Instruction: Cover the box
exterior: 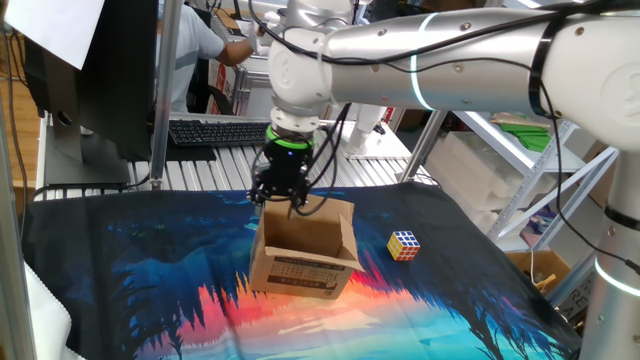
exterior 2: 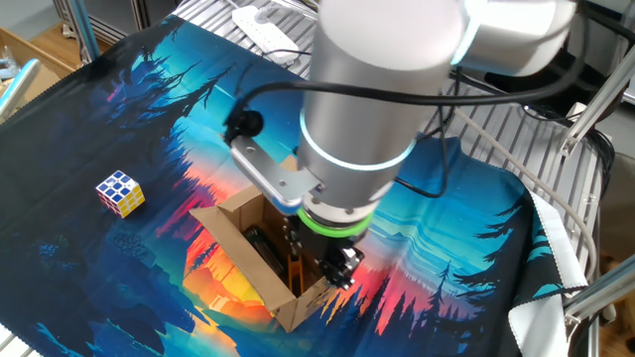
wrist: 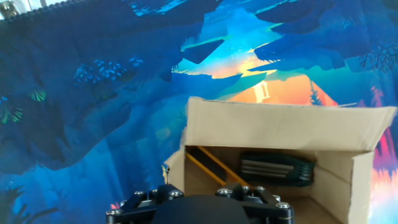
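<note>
- The silver arm (exterior: 430,65) reaches over the worktop (exterior: 150,270), wrist straight down.
- The box (exterior: 305,262) stands mid-cloth, flaps open; its side print is too small to read.
- The hand (exterior: 279,196) hangs over the box's far left edge; I cannot tell how wide its jaws stand.
- A Rubik's cube (exterior: 403,244) sits right of the box, apart.

Fixed views face table from opposite sides; hand view close, downward; all share box (exterior: 303,250).
</note>
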Robot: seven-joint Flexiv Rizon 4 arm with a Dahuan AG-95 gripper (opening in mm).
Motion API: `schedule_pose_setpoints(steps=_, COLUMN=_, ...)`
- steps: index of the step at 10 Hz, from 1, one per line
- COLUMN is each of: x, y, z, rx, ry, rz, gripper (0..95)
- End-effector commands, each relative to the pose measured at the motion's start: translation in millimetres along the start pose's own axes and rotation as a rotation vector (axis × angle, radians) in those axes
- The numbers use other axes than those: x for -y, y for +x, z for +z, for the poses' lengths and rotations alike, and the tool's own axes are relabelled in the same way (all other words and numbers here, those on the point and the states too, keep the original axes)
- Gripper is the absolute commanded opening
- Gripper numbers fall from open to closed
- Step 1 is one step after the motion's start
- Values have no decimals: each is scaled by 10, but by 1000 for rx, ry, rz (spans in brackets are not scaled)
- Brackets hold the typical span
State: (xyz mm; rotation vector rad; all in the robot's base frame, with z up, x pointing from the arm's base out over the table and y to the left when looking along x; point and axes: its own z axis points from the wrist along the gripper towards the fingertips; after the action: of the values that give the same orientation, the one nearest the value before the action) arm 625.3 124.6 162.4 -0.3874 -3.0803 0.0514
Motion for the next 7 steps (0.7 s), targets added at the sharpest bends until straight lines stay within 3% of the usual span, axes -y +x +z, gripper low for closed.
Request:
schedule_pose_setpoints(steps=1, x=50, y=-7, z=17, rx=1, ry=-1, rz=-6, gripper=570)
schedule_pose_setpoints(steps=5, x=101, y=-11, z=35, rx=3, ry=3, rz=-15, gripper=570)
schedule_pose_setpoints(steps=7, x=130, y=-8, z=10, rx=-9, ry=-12, rz=-4, gripper=570)
